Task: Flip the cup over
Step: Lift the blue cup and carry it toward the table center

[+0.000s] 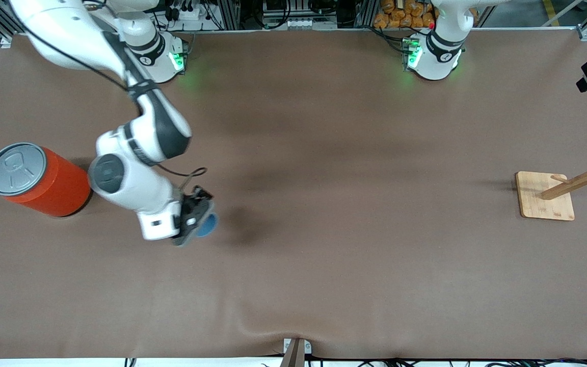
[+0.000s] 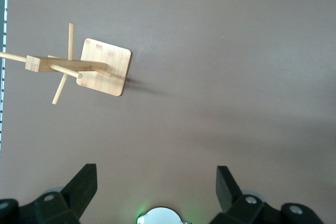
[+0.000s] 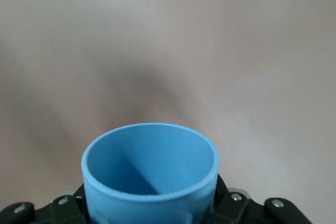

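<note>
Brown matting covers the table, over whose right-arm end the right gripper [image 1: 195, 220] clamps the light-blue cup [image 1: 207, 225] on its side, mouth outward, presumably mid-flip, clear of the orange can [image 1: 38, 179], while the left gripper [image 2: 157, 187] waits agape above the wooden rack [image 1: 548, 195].

one blue cup [image 1: 208, 225], one orange can [image 1: 38, 179], one wooden rack [image 1: 568, 187], apparently

High front camera — two wrist close-ups
</note>
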`<state>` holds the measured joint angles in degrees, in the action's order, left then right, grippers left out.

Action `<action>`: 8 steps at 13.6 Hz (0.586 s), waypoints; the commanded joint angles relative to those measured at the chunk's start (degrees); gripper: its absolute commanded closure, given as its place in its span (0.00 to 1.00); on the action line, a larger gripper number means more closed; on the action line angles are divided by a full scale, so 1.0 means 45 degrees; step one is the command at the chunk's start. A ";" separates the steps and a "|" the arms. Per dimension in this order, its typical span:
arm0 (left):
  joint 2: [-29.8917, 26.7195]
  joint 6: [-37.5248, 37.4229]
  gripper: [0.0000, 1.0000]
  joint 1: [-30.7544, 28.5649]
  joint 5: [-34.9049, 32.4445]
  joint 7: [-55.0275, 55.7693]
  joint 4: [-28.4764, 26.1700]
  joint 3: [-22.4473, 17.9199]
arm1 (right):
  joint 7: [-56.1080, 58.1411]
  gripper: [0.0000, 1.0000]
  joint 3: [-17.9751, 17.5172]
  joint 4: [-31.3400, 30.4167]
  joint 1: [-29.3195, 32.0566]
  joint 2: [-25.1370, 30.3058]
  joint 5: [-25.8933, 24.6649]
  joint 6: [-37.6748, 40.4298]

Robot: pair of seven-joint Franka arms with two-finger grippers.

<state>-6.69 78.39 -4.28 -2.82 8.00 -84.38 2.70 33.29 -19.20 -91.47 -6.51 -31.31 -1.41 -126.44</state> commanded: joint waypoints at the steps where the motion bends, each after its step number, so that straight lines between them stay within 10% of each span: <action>1: 0.0001 -0.0173 0.00 -0.0103 0.0000 -0.0255 0.0059 0.0064 | 0.0492 0.36 0.0047 0.0246 -0.0835 -0.0404 -0.0952 -0.0339; 8: 0.0429 0.0002 0.00 -0.0064 0.0216 -0.0235 0.0040 0.0064 | 0.2193 0.36 0.0047 0.0580 -0.3900 -0.0911 -0.1444 -0.0320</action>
<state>-6.05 78.40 -4.27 -2.54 8.00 -84.62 2.76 42.49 -19.33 -90.24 -20.04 -33.52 -5.99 -128.09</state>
